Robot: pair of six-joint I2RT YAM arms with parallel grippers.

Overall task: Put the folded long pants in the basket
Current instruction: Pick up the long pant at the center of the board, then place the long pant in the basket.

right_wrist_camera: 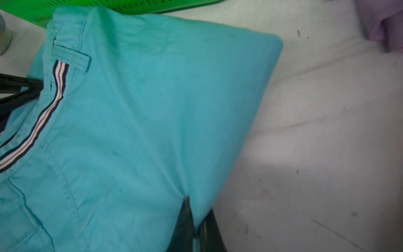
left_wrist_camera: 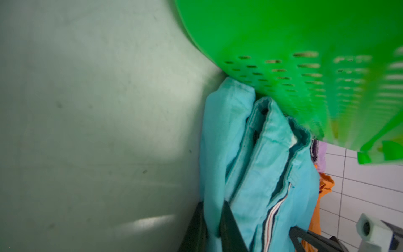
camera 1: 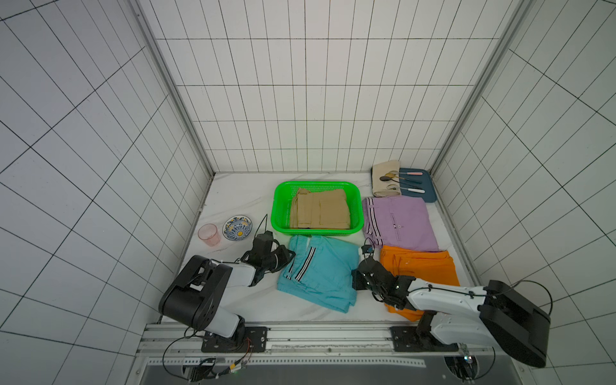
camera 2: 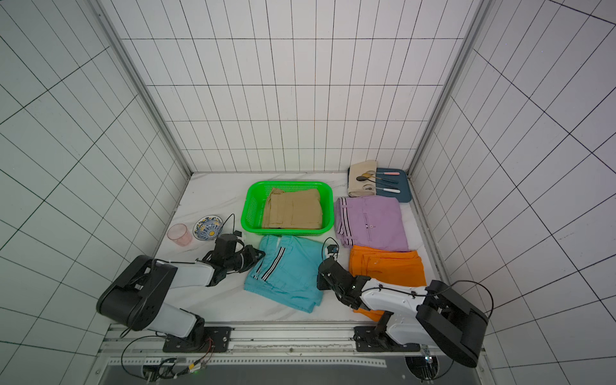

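tabletop [camera 1: 240,200] of white marble-look stone with faint grey veins, scuffed and speckled in the wrist views. white rectangular wall tiles [camera 1: 300,100] with dark grout close three sides. aluminium corner post [camera 1: 179,100] at the back left, aluminium rail [camera 1: 333,328] along the near edge carrying both arm bases. bright green perforated plastic basket [camera 1: 316,184] sits mid-table near the back wall, and khaki tan folded trousers [camera 1: 320,210] lie flat inside it. teal folded trousers with black-white side stripe [camera 1: 323,273] lie on the table just in front of the basket, top edge against its wall. the stripe shows a thin red line up close. left gripper [left_wrist_camera: 212,216] is clamped on a fabric layer at the teal bundle's left edge. right gripper [right_wrist_camera: 197,216] is pinched on its right edge. lilac striped folded trousers [camera 1: 400,223] lie right of the basket, orange folded trousers [camera 1: 420,266] in front of them, partly under the right arm. back right: cream cloth roll [camera 1: 378,170], dark blue flat tray [camera 1: 428,196]. left side: pink translucent cup [camera 1: 208,234], blue-yellow patterned bowl [camera 1: 237,227].
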